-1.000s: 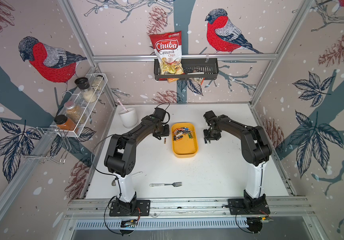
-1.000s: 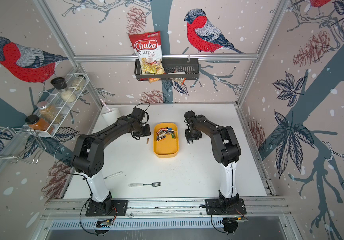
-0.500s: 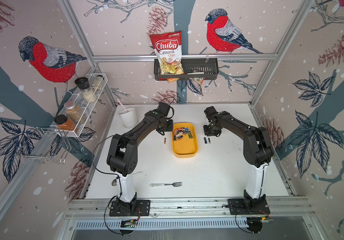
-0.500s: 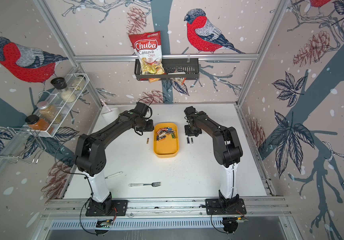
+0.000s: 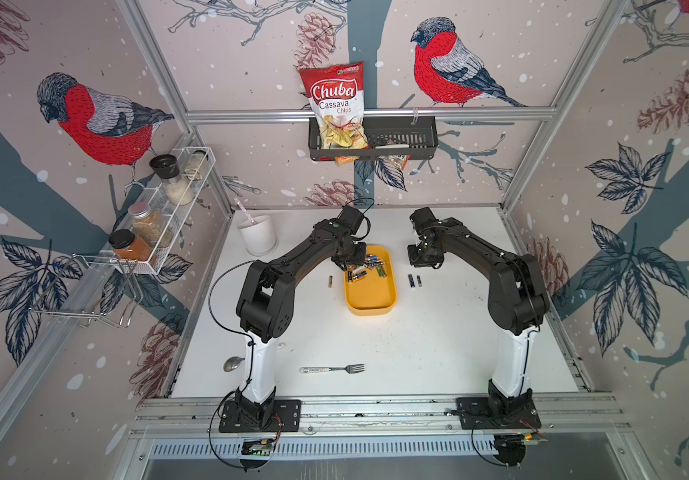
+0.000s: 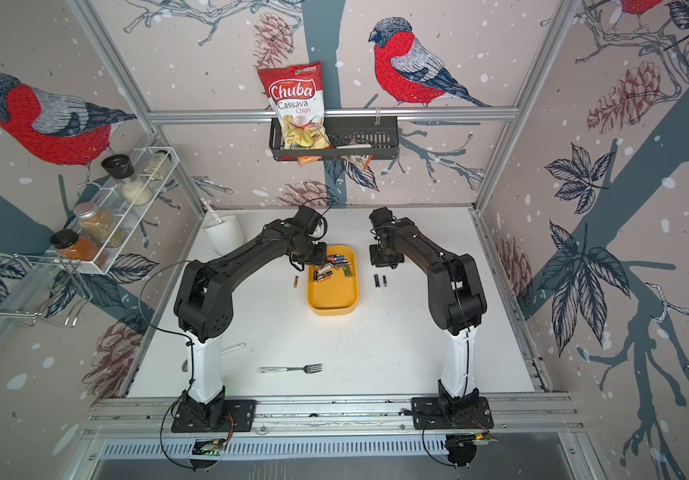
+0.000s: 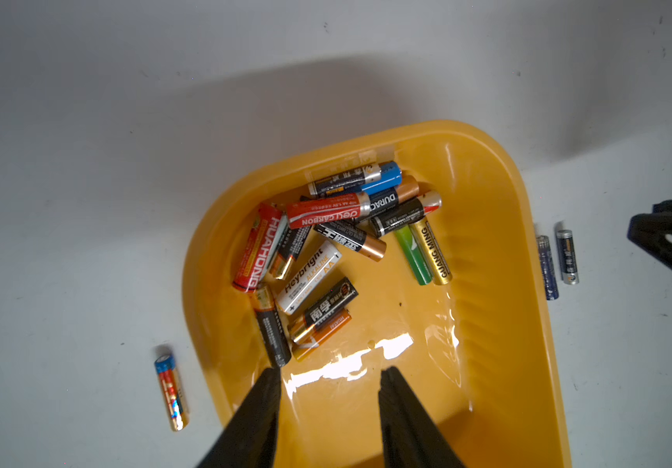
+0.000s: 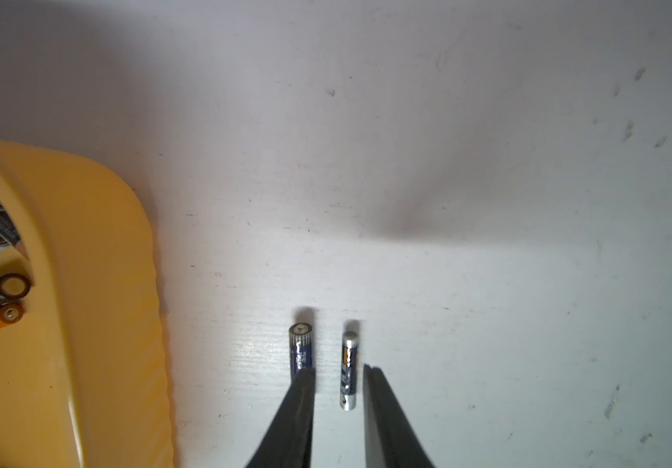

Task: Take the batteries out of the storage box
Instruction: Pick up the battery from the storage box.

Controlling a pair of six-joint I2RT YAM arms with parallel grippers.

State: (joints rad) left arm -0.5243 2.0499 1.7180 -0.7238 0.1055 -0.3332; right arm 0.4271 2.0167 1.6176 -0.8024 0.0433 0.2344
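Note:
The yellow storage box (image 5: 369, 297) (image 6: 332, 297) lies mid-table, with several batteries (image 5: 365, 268) (image 7: 326, 243) heaped at its far end. Two dark blue batteries (image 5: 414, 281) (image 8: 301, 348) lie side by side on the table right of the box. One blue-and-orange battery (image 5: 329, 281) (image 7: 171, 387) lies left of it. My left gripper (image 5: 351, 266) (image 7: 328, 370) hangs open over the heap's edge, holding nothing. My right gripper (image 5: 425, 259) (image 8: 338, 369) hovers above the two batteries with its fingers a little apart and empty.
A white cup (image 5: 257, 235) stands at the back left. A fork (image 5: 332, 369) and a spoon (image 5: 232, 363) lie near the front. A spice rack (image 5: 160, 208) hangs on the left wall and a black basket (image 5: 409, 137) with a chips bag on the back wall.
My right gripper has risen and drawn back from the table, uncovering two batteries lying right of the box. My left gripper has swung from beside the box to over its far end.

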